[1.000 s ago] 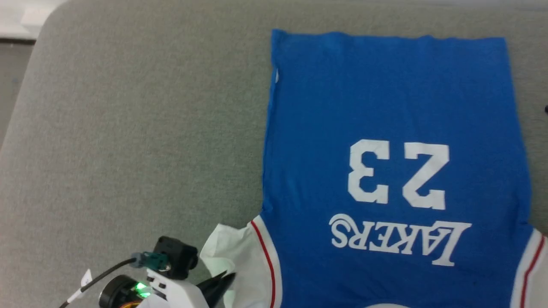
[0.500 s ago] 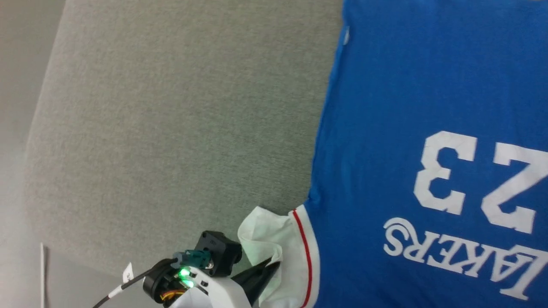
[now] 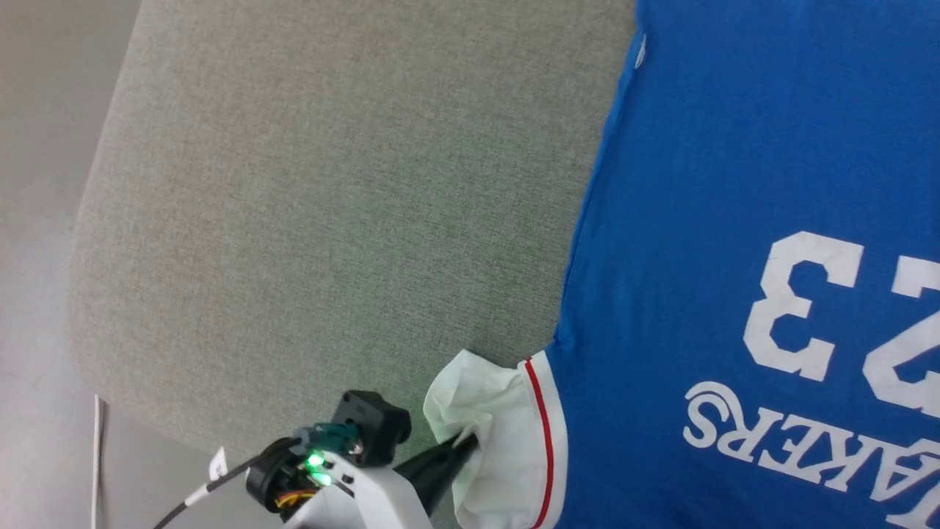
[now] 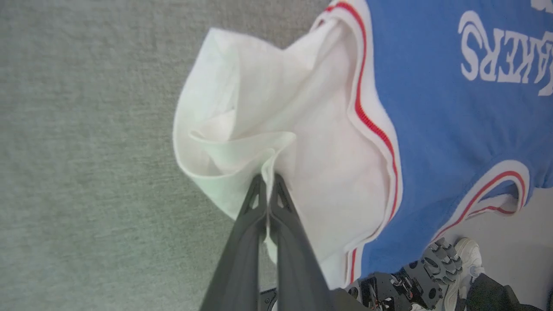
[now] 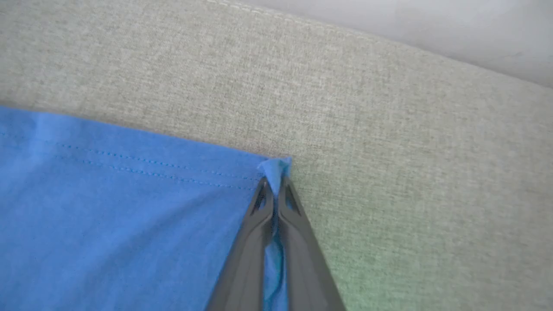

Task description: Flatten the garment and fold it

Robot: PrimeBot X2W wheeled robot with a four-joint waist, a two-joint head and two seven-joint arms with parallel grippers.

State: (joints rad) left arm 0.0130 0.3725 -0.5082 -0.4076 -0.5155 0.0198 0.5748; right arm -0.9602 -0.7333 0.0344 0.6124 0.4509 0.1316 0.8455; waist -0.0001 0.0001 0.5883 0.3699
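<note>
Head view has the garment (image 3: 734, 184) spread print-side up over the right part of a grey padded surface (image 3: 330, 184). Its shoulder end lies toward the near edge and its hem toward the far edge. The blue body lies smooth, with hardly a wrinkle across the panel. The white sleeve (image 3: 492, 426), at the near edge beside the red stripe, is bunched and puckered rather than flat.

The left gripper (image 3: 463, 444) has its two dark fingers pressed together on the loose edge of that sleeve. The left wrist view shows this plainly: the left gripper (image 4: 268, 179) pinches a fold of white cloth, and the sleeve (image 4: 302, 129) billows into a cup above it. In the right wrist view the right gripper (image 5: 273, 183) is clamped on a hem corner (image 5: 276, 166), with a peak of blue cloth pushed up between its tips, near the surface's far edge. Which hem corner it is cannot be told.

Flattening looks mostly done, with the sleeve the part left to smooth. No fold has been made yet, so all the folding appears to remain.

The white print reads upside down from the head camera: a large "3" (image 3: 804, 305) with part of a "2" cut off beside it, and below it "AKERS" (image 3: 793, 448) with a curled flourish.
</note>
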